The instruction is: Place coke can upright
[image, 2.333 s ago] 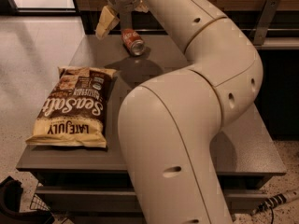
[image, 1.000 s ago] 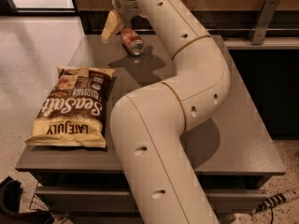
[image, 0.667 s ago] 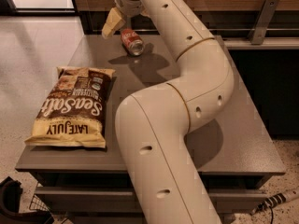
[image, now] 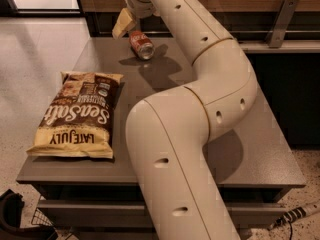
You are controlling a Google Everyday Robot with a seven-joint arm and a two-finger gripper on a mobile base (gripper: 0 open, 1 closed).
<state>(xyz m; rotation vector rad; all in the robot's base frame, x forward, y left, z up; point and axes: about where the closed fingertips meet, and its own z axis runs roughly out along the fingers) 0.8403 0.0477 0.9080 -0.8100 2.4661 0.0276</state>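
The coke can [image: 141, 44] is red with a silver end. It lies on its side, its silver end pointing toward the front, on the far part of the grey table [image: 270, 149]. Its shadow falls on the table in front and to the right of it. My gripper [image: 132, 31] reaches down from the top of the camera view and is open above the can. One cream finger [image: 123, 23] shows to the can's left; the other is hidden behind the wrist.
A large brown and yellow Sea Salt chip bag [image: 77, 114] lies flat on the table's left side. My cream arm [image: 200, 119] sweeps across the middle of the table. A dark wall and ledge [image: 280, 34] run behind the table. The floor lies to the left.
The arm's elbow swung to the left and its upper links stretched out toward the back. The gripper and can stayed almost in place, shifting slightly.
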